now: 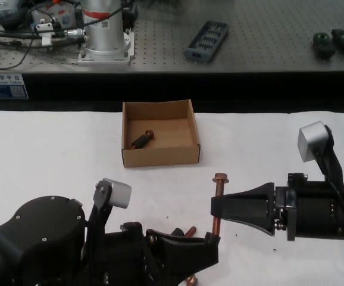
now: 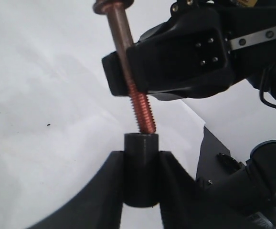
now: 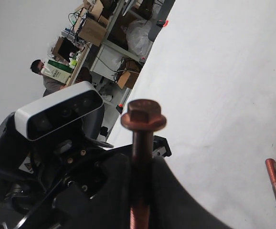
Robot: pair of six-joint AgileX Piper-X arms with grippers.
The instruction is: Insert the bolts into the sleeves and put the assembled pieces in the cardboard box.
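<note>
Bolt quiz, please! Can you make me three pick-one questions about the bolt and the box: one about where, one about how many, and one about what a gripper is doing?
1. Where is the tip of the held bolt?
A. At the top opening of the sleeve
B. Pointing up at the ceiling
C. Hidden under a cloth

2. How many finished pieces lie in the box?
A. None
B. One
C. Three

3. What is the right gripper doing?
A. Open, holding nothing
B. Shut on the bolt
C. Shut on the sleeve

Answers:
1 A, the threaded end meets the sleeve's mouth in the left wrist view.
2 B, a single sleeve with a bolt in it lies there.
3 B, it clamps the upright bolt's shank.
</note>
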